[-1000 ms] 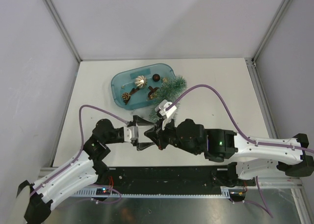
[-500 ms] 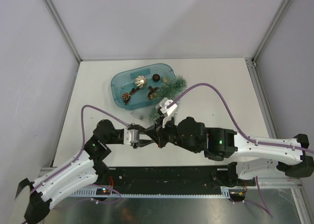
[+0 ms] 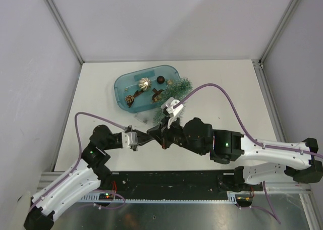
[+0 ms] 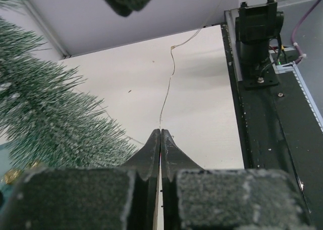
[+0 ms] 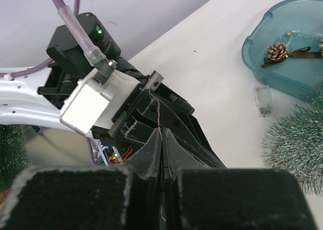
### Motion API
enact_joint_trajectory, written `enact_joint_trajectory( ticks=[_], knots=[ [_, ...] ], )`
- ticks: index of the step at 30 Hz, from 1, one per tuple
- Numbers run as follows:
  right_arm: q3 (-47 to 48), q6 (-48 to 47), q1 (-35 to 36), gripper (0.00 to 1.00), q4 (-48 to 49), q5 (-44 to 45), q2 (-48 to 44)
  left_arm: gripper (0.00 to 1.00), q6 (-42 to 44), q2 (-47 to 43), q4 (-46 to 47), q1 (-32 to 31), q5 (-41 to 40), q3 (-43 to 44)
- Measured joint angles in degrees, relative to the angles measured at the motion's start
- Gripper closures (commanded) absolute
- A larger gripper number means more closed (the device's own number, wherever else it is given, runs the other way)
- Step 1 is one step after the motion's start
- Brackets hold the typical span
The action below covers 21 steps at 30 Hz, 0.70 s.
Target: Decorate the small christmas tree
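The small christmas tree [image 3: 175, 95] lies tilted against the right end of the blue tub [image 3: 122, 83]; its frosted needles fill the left of the left wrist view [image 4: 45, 114] and the lower right of the right wrist view [image 5: 298, 144]. A thin wire [image 4: 167, 83] hangs in the air above the table. My left gripper [image 3: 151, 136] [image 4: 160, 132] is shut on it. My right gripper [image 3: 160, 138] [image 5: 162, 131] is shut on the same wire [image 5: 157, 109], tip to tip with the left gripper [image 5: 151, 106], in front of the tree.
The blue tub [image 5: 298, 73] holds a gold ornament [image 3: 145, 82], pine cones [image 5: 276, 50] and dark ornaments. A small clear box [image 3: 141, 119] [image 5: 263, 100] lies on the table just in front of the tub. The right arm's base [image 4: 257, 33] stands at the table's near edge.
The left gripper's jaws, wide open a second ago, have shut on the thin wire. The left arm drew slightly back to the left. The right gripper stayed shut.
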Motion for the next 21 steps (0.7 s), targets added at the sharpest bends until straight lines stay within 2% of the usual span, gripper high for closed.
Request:
enact_joint_trajectory(
  ticks=[11,21],
  knots=[
    [2.25,-1.97,-2.99,1.0,0.2,-1.18,0.04,1.0,-0.22,-9.22,-19.54,5.25,2.99,8.81],
    [4.02,-4.96,-9.25,1.0,1.99,-3.41,1.44,1.0,-1.92,-14.95,-27.43,5.79,-15.45,10.08]
  ],
)
